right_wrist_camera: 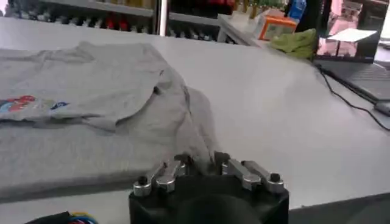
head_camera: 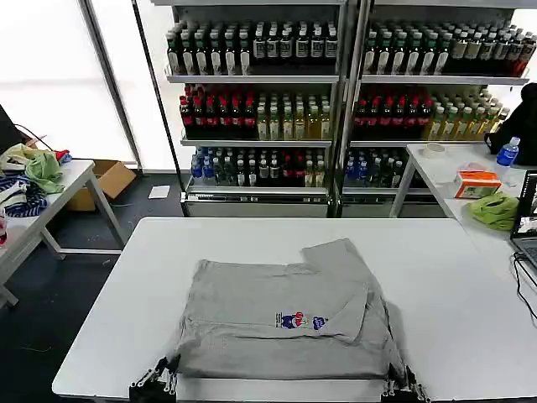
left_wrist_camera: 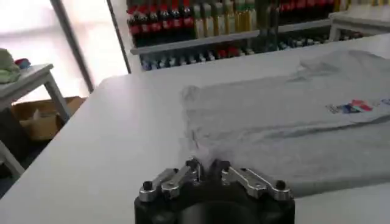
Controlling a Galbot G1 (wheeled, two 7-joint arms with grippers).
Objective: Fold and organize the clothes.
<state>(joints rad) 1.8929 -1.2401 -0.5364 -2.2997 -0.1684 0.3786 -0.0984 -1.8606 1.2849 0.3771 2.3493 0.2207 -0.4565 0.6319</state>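
head view shows a soft light grey cotton t-shirt with a small cartoon print (head_camera: pixel 285 323) lying partly folded near the front edge of the smooth white table (head_camera: pixel 436 277). the left gripper (head_camera: pixel 155 378) pinches its near left corner and the right gripper (head_camera: pixel 403 382) pinches the near right one, jaws closed tight on cloth, likely so both can lift the hem together for a fold.

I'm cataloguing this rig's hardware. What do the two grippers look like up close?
Both match: the left gripper and right gripper each have a rounded black housing with silver metal linkage bars, joined by dark round pivot bolts. Coloured wires show beside the right one's base.
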